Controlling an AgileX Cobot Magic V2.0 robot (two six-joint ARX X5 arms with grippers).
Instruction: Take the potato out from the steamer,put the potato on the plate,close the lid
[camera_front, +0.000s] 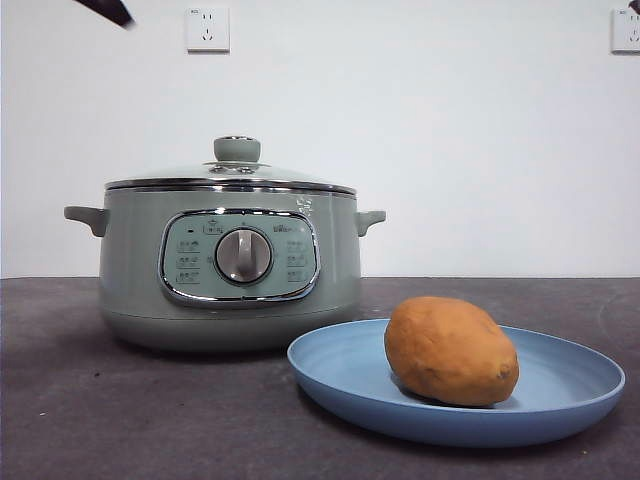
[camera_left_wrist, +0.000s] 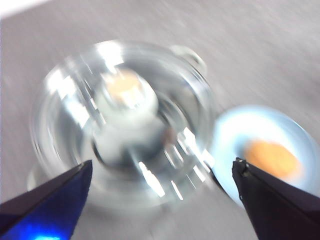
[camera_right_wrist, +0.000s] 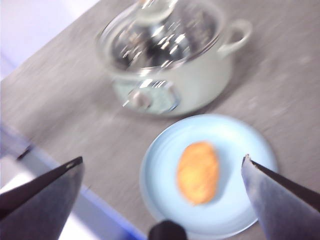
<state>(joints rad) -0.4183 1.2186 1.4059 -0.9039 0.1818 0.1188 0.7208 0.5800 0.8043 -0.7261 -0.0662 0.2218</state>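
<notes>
The orange-brown potato (camera_front: 451, 350) (camera_right_wrist: 198, 171) (camera_left_wrist: 273, 158) lies on the light-blue plate (camera_front: 560, 385) (camera_right_wrist: 165, 155) (camera_left_wrist: 227, 135), to the right of the steamer. The sage-green steamer (camera_front: 130, 260) (camera_right_wrist: 200, 85) stands with its glass lid (camera_front: 237, 170) (camera_left_wrist: 125, 120) (camera_right_wrist: 160, 35) on, green knob up. My left gripper (camera_left_wrist: 160, 177) hangs open high above the lid, the picture blurred. My right gripper (camera_right_wrist: 162, 167) is open high above the plate and potato. In the front view only a black tip (camera_front: 105, 10) shows at the top left corner and a small dark one at the top right.
The dark grey table (camera_front: 100, 420) runs from the steamer to the front edge. A white wall with two sockets (camera_front: 207, 28) (camera_front: 626, 30) stands behind. The table's front edge (camera_right_wrist: 60, 165) shows in the right wrist view.
</notes>
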